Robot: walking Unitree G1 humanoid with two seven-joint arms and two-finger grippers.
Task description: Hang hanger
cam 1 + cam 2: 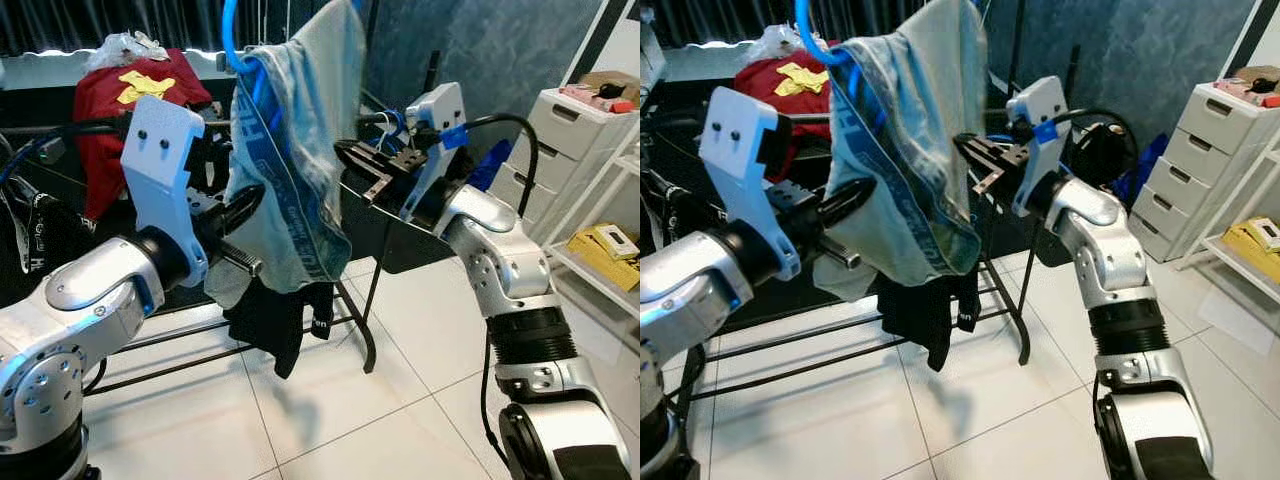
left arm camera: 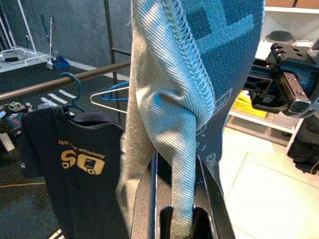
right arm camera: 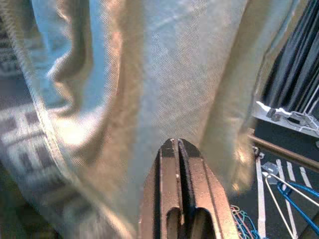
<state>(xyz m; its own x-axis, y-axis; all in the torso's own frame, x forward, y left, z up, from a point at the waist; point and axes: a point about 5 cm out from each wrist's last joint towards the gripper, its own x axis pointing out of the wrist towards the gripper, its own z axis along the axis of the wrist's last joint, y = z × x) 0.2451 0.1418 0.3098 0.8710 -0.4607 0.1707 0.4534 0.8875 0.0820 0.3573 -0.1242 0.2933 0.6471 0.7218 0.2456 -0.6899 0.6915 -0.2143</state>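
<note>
- Our left gripper (image 2: 177, 199) pinches a fold of the pale blue cloth (image 1: 290, 150), draped on a blue hanger (image 1: 232, 40) above the rack (image 1: 355, 320).
- Our right gripper (image 3: 178, 149) sits closed and empty against the cloth.

We note the garment (image 1: 290, 150) hanging between left tool (image 1: 245, 210) and right tool (image 1: 365, 165); rack (image 1: 350, 310) behind it, drawers (image 1: 580, 130) at right.

Floor (image 1: 400, 420): pale glossy tiles with thin grout lines. Back wall (image 1: 500, 50): mottled blue-grey. Dark curtain (image 1: 80, 22) along the far side. White drawer unit (image 1: 580, 125) stands against the wall beside a white shelf rack (image 1: 625, 215).
</note>
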